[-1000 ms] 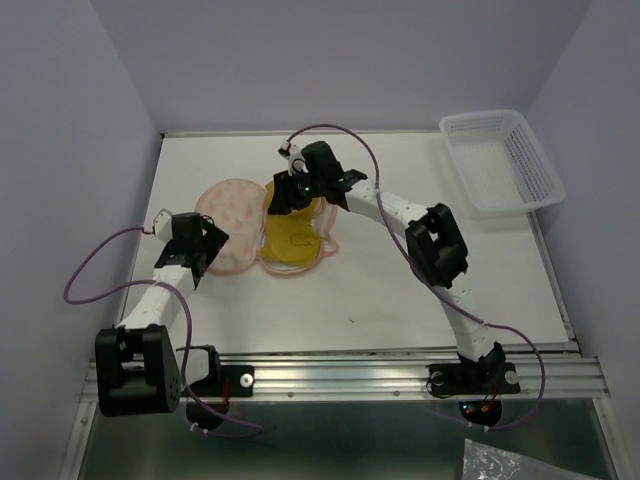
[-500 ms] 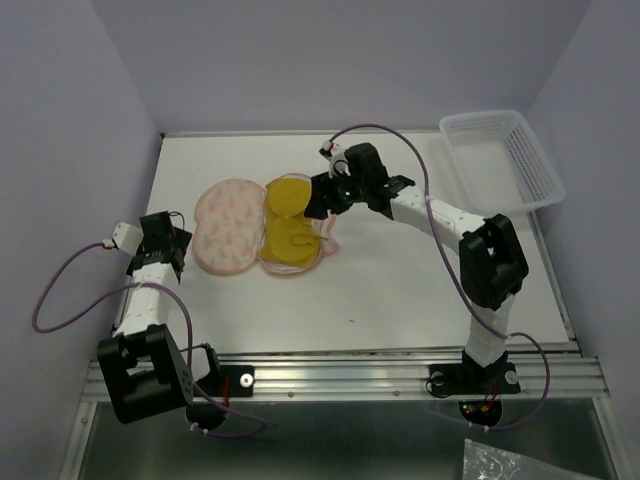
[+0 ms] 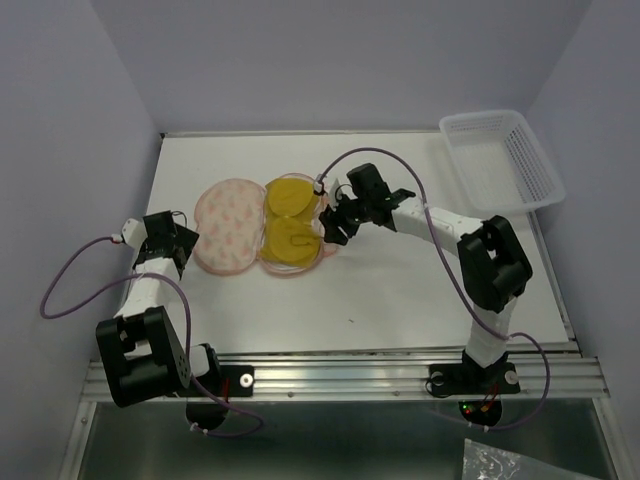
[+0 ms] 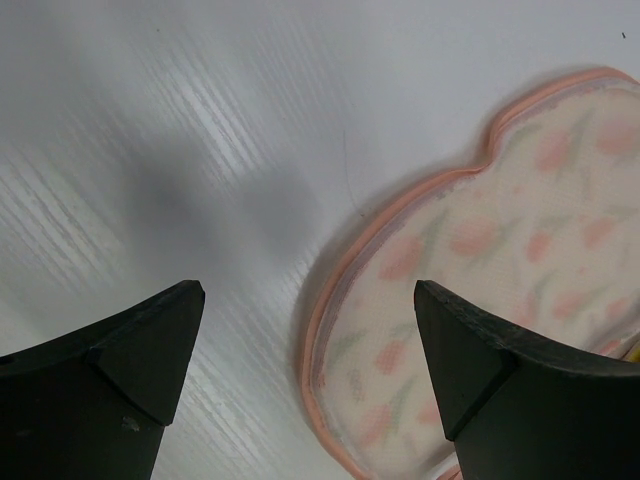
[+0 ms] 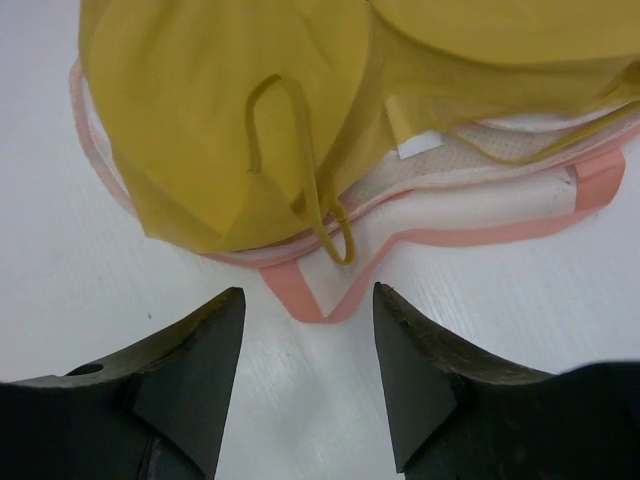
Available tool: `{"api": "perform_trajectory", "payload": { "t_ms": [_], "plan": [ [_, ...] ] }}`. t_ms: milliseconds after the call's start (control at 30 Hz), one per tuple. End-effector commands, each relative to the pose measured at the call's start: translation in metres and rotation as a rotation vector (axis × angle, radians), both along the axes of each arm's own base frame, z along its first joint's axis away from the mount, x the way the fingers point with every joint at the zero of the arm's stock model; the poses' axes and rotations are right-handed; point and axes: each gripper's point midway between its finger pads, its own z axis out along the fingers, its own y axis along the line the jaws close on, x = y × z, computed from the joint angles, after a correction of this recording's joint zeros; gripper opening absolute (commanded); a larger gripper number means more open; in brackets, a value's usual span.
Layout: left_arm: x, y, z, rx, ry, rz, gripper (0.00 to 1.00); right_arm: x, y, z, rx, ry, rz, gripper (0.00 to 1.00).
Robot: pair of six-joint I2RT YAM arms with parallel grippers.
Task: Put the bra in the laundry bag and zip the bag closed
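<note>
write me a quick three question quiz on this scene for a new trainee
1. True or false: the mustard-yellow soft fabric bra lies in the open peach patterned clamshell laundry bag.
2. Fill in: the left gripper is at the bag's left edge with its jaws ___.
3. Which is right beside the bag's pink loop? A) the white plastic lattice basket B) the right gripper C) the left gripper

Key: 1 true; 2 open; 3 B
</note>
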Motion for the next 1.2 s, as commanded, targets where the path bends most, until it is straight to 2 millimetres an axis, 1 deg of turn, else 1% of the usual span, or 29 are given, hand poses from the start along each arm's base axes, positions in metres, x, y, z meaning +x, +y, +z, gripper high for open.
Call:
{"api": "perform_trajectory", "payload": {
  "t_ms": [0,133,167,200,233,300,433,467,500,533,567,600,633,667,700,733,767,800,833,867,967,1033,1100,1133,1167],
  "plan": [
    [0.007,-0.001,0.005,0.005,-0.041,-0.03,0.99,0.017,0.008,-0.006,-0.047,-0.073,0.074,0.57],
    [0.008,-0.003,0.004,0.0,-0.04,-0.04,0.99,0.016,0.018,-0.002,-0.036,-0.056,0.147,0.56],
    [0.008,-0.003,0.002,0.0,-0.035,-0.041,0.99,0.012,0.021,-0.008,-0.046,-0.043,0.166,0.56],
    [0.008,-0.003,0.003,-0.001,-0.036,-0.044,0.99,0.012,0.018,-0.012,-0.065,-0.041,0.172,0.55],
    [0.008,-0.003,0.001,-0.002,-0.033,-0.046,0.99,0.011,0.021,-0.014,-0.075,-0.046,0.18,0.54],
    [0.008,-0.003,0.001,-0.003,-0.035,-0.048,0.99,0.011,0.019,-0.024,-0.097,-0.03,0.183,0.54],
    [0.009,-0.005,0.0,-0.002,-0.034,-0.06,0.99,0.013,0.025,-0.033,-0.112,-0.014,0.186,0.54],
    [0.009,-0.005,0.0,-0.004,-0.035,-0.058,0.99,0.015,0.027,-0.032,-0.111,-0.019,0.185,0.53],
    [0.009,-0.005,0.0,-0.003,-0.035,-0.063,0.99,0.015,0.026,-0.037,-0.119,-0.005,0.188,0.52],
    [0.009,-0.005,0.0,-0.002,-0.033,-0.062,0.99,0.015,0.027,-0.037,-0.119,-0.003,0.189,0.51],
    [0.01,-0.005,0.0,-0.003,-0.035,-0.063,0.99,0.017,0.029,-0.036,-0.115,-0.003,0.189,0.5],
    [0.01,-0.005,0.0,-0.003,-0.035,-0.065,0.99,0.014,0.033,-0.035,-0.113,-0.007,0.201,0.48],
    [0.01,-0.005,0.0,-0.004,-0.036,-0.069,0.99,0.015,0.033,-0.036,-0.116,-0.009,0.201,0.4],
    [0.011,-0.005,0.0,-0.005,-0.038,-0.068,0.99,0.016,0.033,-0.037,-0.117,-0.008,0.197,0.36],
    [0.012,-0.007,0.0,-0.009,-0.041,-0.074,0.99,0.018,0.034,-0.034,-0.116,-0.014,0.189,0.28],
    [0.012,-0.007,0.0,-0.01,-0.043,-0.076,0.99,0.017,0.037,-0.03,-0.117,-0.024,0.19,0.25],
    [0.013,-0.008,0.001,-0.012,-0.045,-0.08,0.99,0.02,0.035,-0.029,-0.126,-0.035,0.18,0.23],
    [0.014,-0.008,0.001,-0.015,-0.049,-0.083,0.99,0.016,0.039,-0.027,-0.132,-0.046,0.187,0.2],
    [0.013,-0.009,0.0,-0.018,-0.046,-0.085,0.99,0.017,0.038,-0.025,-0.138,-0.057,0.183,0.2],
    [0.014,-0.009,0.0,-0.016,-0.048,-0.089,0.99,0.016,0.039,-0.019,-0.145,-0.08,0.184,0.19],
    [0.014,-0.008,-0.002,-0.013,-0.041,-0.092,0.99,0.013,0.045,-0.008,-0.141,-0.117,0.204,0.14],
    [0.014,-0.008,-0.002,-0.011,-0.038,-0.093,0.99,0.014,0.047,0.001,-0.129,-0.136,0.207,0.11],
    [0.015,-0.009,-0.002,-0.017,-0.039,-0.097,0.99,0.016,0.051,0.01,-0.126,-0.163,0.207,0.09],
    [0.016,-0.01,-0.002,-0.022,-0.044,-0.102,0.99,0.013,0.055,0.012,-0.127,-0.174,0.215,0.09],
    [0.016,-0.01,-0.002,-0.022,-0.047,-0.104,0.99,0.016,0.056,0.016,-0.128,-0.186,0.21,0.09]
  ]
}}
